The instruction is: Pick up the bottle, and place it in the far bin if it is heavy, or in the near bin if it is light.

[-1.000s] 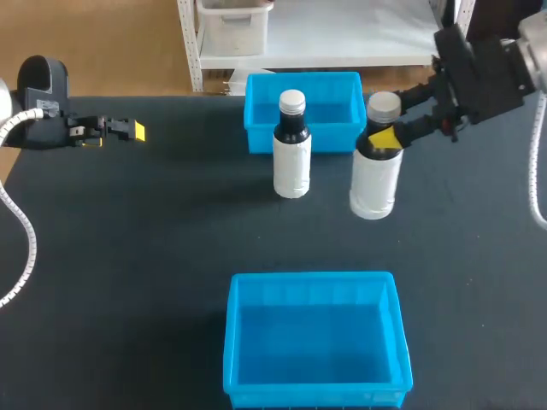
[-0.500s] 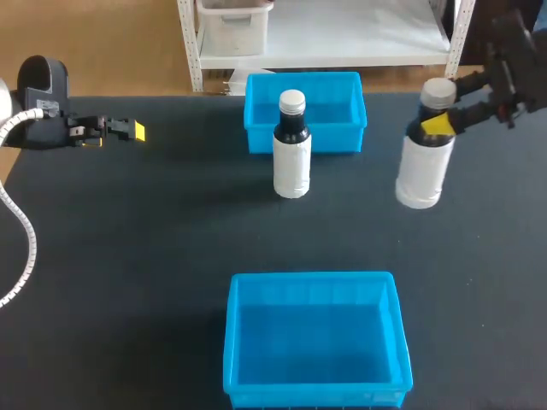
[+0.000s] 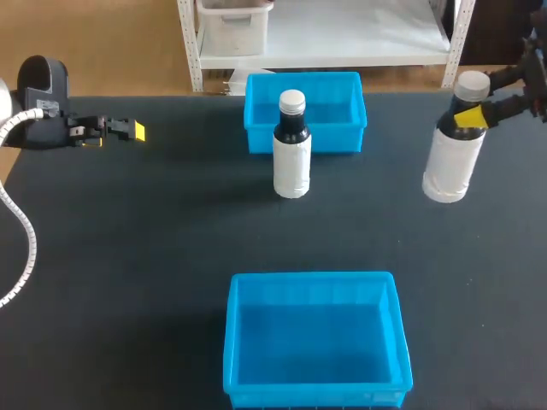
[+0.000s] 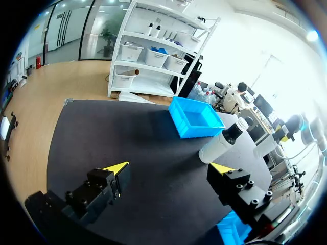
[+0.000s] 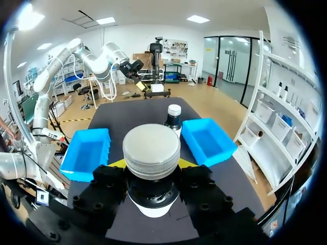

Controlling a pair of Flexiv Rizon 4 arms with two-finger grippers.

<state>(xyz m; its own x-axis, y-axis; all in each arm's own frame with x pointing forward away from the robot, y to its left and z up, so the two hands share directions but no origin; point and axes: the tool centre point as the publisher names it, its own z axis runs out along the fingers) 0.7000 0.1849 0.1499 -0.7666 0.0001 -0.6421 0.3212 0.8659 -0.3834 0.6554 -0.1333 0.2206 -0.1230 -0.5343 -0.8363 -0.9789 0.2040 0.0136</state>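
Note:
Two white bottles with dark necks and pale caps are in view. One bottle (image 3: 450,162) is at the table's right side, upright, with my right gripper (image 3: 468,118) shut on its neck; whether its base touches the table I cannot tell. In the right wrist view its cap (image 5: 152,150) fills the space between my right gripper (image 5: 152,164) fingers. The other bottle (image 3: 292,145) stands free just in front of the far blue bin (image 3: 303,77). The near blue bin (image 3: 312,278) sits at the front middle. My left gripper (image 3: 128,130) (image 4: 170,167) stands open at the far left, holding nothing.
The standing bottle (image 4: 222,143) and far bin (image 4: 196,120) lie ahead of my left gripper. From the right wrist, the standing bottle (image 5: 173,116) shows beyond the held cap, with the far bin (image 5: 207,140) and the near bin (image 5: 87,153) to either side.
My right gripper has carried its bottle to the right, away from the far bin and the standing bottle, toward the table's right edge. The left arm has not moved.

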